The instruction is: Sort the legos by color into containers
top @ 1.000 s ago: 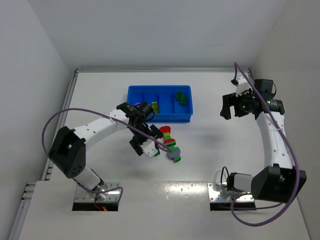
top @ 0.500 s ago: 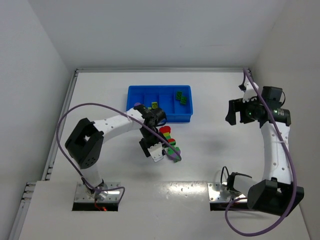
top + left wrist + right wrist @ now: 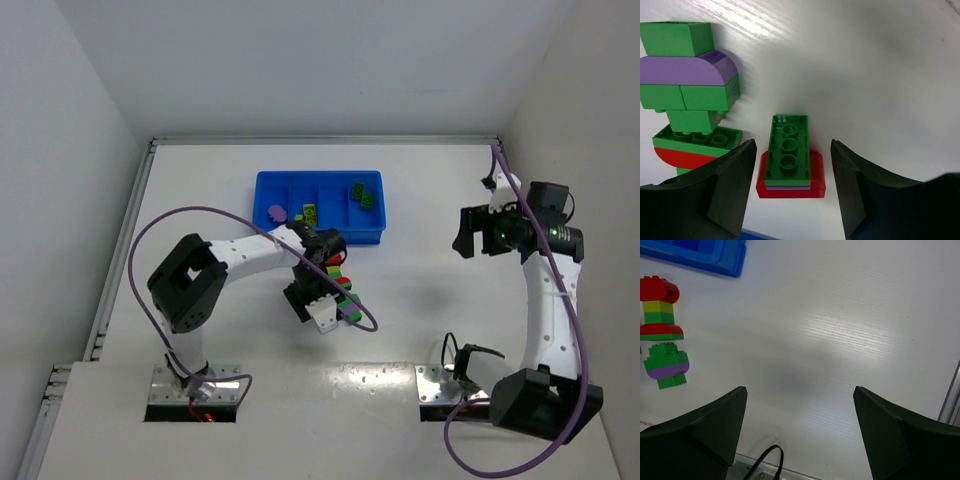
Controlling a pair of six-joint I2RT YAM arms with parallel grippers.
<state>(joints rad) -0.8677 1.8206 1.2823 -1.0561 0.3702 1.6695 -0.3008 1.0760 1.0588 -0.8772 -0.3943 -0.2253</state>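
Note:
Several legos lie in mixed-colour stacks (image 3: 342, 285) on the white table just in front of the blue tray of containers (image 3: 268, 191). My left gripper (image 3: 325, 297) is down among them. In the left wrist view a short stack, a green brick on a red one with a purple sliver between (image 3: 790, 160), sits between its fingers (image 3: 732, 185). The left finger is almost against it and a gap shows on the right, so the left gripper (image 3: 793, 145) is open. A taller green, purple and red stack (image 3: 687, 85) lies to the left. My right gripper (image 3: 467, 232) hangs open and empty (image 3: 799, 390).
The tray holds a purple piece (image 3: 276, 212), a yellow-green brick (image 3: 310, 212) and green bricks (image 3: 362, 195) in separate compartments. The right wrist view shows the tray corner (image 3: 700, 255) and two stacks (image 3: 660, 310) far left. A purple cable (image 3: 200, 215) loops over the left arm.
My left arm has swung right along the legos and its jaws have narrowed around the short green-and-red stack. The right arm has drifted slightly right, jaws unchanged.

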